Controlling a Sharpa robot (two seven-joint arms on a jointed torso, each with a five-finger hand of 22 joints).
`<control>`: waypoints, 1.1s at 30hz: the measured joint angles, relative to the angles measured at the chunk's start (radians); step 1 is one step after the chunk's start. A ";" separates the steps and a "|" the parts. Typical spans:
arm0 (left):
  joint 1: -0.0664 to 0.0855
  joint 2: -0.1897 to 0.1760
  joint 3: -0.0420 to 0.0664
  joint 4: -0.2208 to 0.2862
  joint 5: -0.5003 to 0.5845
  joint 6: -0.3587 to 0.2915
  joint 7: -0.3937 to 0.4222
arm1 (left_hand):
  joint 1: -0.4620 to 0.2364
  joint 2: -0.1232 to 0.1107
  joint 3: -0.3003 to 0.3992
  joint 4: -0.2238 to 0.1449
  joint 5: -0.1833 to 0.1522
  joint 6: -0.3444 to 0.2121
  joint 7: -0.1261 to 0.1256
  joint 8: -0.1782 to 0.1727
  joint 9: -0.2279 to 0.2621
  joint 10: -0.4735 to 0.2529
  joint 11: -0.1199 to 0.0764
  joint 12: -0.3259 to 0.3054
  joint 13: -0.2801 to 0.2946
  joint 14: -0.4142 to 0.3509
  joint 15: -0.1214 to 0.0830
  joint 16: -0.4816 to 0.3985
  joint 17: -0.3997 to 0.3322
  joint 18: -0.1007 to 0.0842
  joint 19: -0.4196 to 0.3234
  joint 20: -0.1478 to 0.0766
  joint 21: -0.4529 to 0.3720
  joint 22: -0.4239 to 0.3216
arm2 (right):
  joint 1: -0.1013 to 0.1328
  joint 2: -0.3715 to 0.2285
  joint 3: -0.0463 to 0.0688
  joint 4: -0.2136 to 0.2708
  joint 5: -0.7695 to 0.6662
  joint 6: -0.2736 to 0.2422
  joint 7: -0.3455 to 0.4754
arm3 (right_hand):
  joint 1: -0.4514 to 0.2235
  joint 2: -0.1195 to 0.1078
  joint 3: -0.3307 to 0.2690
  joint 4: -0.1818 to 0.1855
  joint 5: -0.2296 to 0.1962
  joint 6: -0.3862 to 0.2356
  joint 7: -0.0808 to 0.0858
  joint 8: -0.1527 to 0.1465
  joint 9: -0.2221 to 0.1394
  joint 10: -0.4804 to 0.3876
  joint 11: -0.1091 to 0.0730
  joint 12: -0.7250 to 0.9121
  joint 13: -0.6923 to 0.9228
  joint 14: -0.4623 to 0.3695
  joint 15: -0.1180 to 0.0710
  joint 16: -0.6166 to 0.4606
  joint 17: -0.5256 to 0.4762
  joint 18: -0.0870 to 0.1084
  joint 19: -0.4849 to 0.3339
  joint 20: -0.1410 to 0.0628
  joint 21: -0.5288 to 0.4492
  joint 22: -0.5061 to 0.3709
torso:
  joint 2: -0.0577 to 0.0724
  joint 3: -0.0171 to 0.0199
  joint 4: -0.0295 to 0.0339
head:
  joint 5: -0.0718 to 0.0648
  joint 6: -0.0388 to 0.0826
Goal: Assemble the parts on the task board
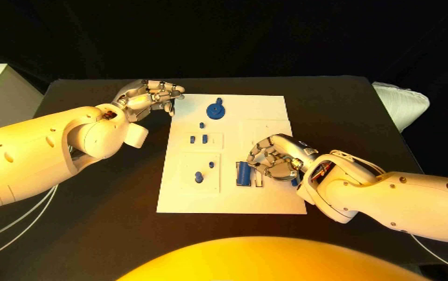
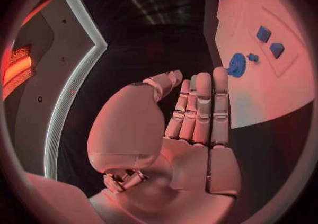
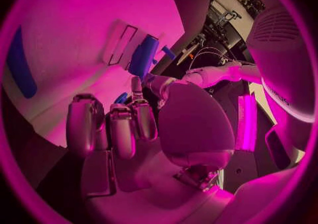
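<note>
The white task board (image 1: 270, 109) lies mid-table. On it are a round blue part with a knob (image 1: 215, 109), several small blue pieces (image 1: 198, 139) and a long blue bar (image 1: 243, 173). My right hand (image 1: 276, 158) hovers over the board's near right part with its fingers curled. In the right wrist view a small blue part (image 3: 121, 97) shows behind the fingertips, near the long bar (image 3: 142, 56). My left hand (image 1: 149, 96) hangs off the board's far left corner, holding nothing; its fingers (image 2: 202, 107) are stretched out beside the round part (image 2: 236, 65).
The black table (image 1: 336, 100) surrounds the board. A white ribbed object (image 1: 403, 103) lies at the table's right edge and a pale block (image 1: 4, 93) at its left edge. Thin cables (image 1: 19, 216) run off the near left.
</note>
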 measured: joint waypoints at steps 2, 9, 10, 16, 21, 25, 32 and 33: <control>0.000 0.000 0.000 0.000 0.000 0.000 0.000 | 0.000 0.000 0.000 0.000 0.000 0.000 0.000 0.000 0.000 0.000 0.000 0.000 0.000 0.000 0.000 0.000 0.000 0.000 0.000 0.000 0.000 0.000 | 0.000 0.007 0.001 -0.004 -0.001 0.003 -0.001 | 0.016 0.016 0.012 -0.014 -0.001 0.000 0.000 0.005 0.000 0.000 0.000 0.000 0.000 0.000 0.000 0.004 0.000 0.000 0.000 0.000 0.000 0.000 | 0.000 0.0001 0.0001 | 0.000 0.000; 0.000 0.000 0.000 0.000 0.000 0.000 -0.002 | 0.000 0.000 0.003 0.003 0.000 -0.004 -0.004 0.000 -0.001 0.000 0.000 0.000 0.000 0.000 0.000 0.000 0.000 0.000 0.000 0.000 0.000 -0.001 | 0.001 0.027 0.004 -0.021 -0.016 0.010 -0.010 | 0.055 0.055 0.048 -0.075 -0.012 0.013 -0.006 0.023 0.002 0.000 -0.007 0.005 0.000 0.000 0.000 0.005 0.000 0.000 0.000 0.000 0.008 0.000 | 0.000 0.0001 -0.0004 | 0.002 0.000; 0.000 0.000 0.000 0.000 0.000 0.000 -0.002 | 0.000 0.000 0.003 0.003 0.000 -0.004 -0.004 0.000 -0.001 0.000 0.000 0.000 0.000 0.000 0.000 0.000 0.000 0.000 0.000 0.000 0.000 -0.001 | 0.001 0.029 0.004 -0.024 -0.019 0.011 -0.012 | 0.055 0.055 0.050 -0.076 -0.015 0.014 -0.006 0.025 0.003 0.000 -0.007 0.005 0.000 0.000 0.000 0.005 0.000 0.000 0.000 0.000 0.008 0.000 | 0.000 0.0001 -0.0004 | 0.002 0.000; 0.000 -0.001 0.000 0.001 0.000 0.000 -0.003 | 0.000 0.000 0.003 0.003 0.000 -0.007 0.000 0.000 -0.001 0.000 0.000 0.000 0.000 0.000 0.000 0.000 0.000 0.000 0.000 0.000 0.000 -0.001 | 0.001 0.039 0.004 -0.035 -0.035 0.015 -0.024 | 0.060 0.060 0.050 -0.084 -0.024 0.014 -0.006 0.028 0.010 0.000 -0.007 0.009 0.001 0.000 0.000 0.005 0.001 0.000 0.000 0.000 0.012 0.000 | 0.000 0.0001 -0.0009 | 0.002 0.000; 0.000 -0.001 0.000 0.001 0.000 0.000 -0.005 | 0.000 0.000 0.000 0.005 0.000 -0.007 0.000 0.000 -0.002 0.000 0.000 0.000 -0.001 0.000 0.000 0.000 0.000 0.000 0.000 0.000 0.000 -0.001 | 0.000 0.043 0.004 -0.041 -0.050 0.020 -0.039 | 0.060 0.060 0.050 -0.084 -0.024 0.014 -0.006 0.033 0.010 0.000 -0.007 0.009 0.001 -0.004 -0.004 0.005 0.001 0.000 0.000 0.000 0.012 0.000 | 0.000 -0.0002 -0.0009 | 0.003 0.000; 0.000 -0.002 0.000 0.001 0.000 0.000 -0.006 | 0.000 0.000 0.000 0.005 0.000 -0.007 0.000 0.000 -0.002 0.000 0.000 0.000 -0.001 0.000 0.000 0.000 0.000 0.000 0.000 0.000 0.000 -0.001 | 0.000 0.043 0.004 -0.042 -0.060 0.021 -0.048 | 0.060 0.060 0.043 -0.091 -0.024 0.014 -0.005 0.036 0.012 0.000 -0.007 0.009 0.001 -0.004 -0.004 0.005 0.001 0.000 0.000 0.000 0.012 0.000 | 0.000 -0.0001 -0.0009 | 0.002 0.000; 0.000 -0.002 0.000 0.001 0.000 0.000 -0.008 | 0.000 0.000 0.000 0.005 0.000 -0.007 0.000 0.000 -0.002 0.000 0.000 0.000 -0.001 -0.004 0.004 0.000 0.000 0.000 0.000 0.000 0.000 -0.002 | -0.002 0.039 0.002 -0.035 -0.065 0.006 -0.051 | 0.054 0.054 0.040 -0.094 -0.024 0.014 -0.005 0.044 0.016 0.000 -0.007 0.009 0.001 -0.004 -0.004 0.005 0.001 0.000 0.000 0.000 0.012 0.000 | 0.000 -0.0001 -0.0010 | 0.002 0.000; 0.000 -0.002 0.000 0.001 0.000 0.000 -0.008 | 0.000 0.000 0.000 0.005 0.000 -0.007 0.000 0.000 -0.002 0.000 0.000 0.000 -0.001 -0.004 0.004 0.000 0.000 0.000 0.000 0.000 0.000 -0.002 | -0.002 0.038 0.002 -0.034 -0.065 0.001 -0.050 | 0.054 0.054 0.040 -0.094 -0.024 0.014 -0.005 0.044 0.016 0.000 -0.007 0.009 0.001 -0.004 -0.004 0.005 0.001 0.000 0.000 0.000 0.012 0.000 | 0.000 -0.0001 -0.0010 | 0.002 0.000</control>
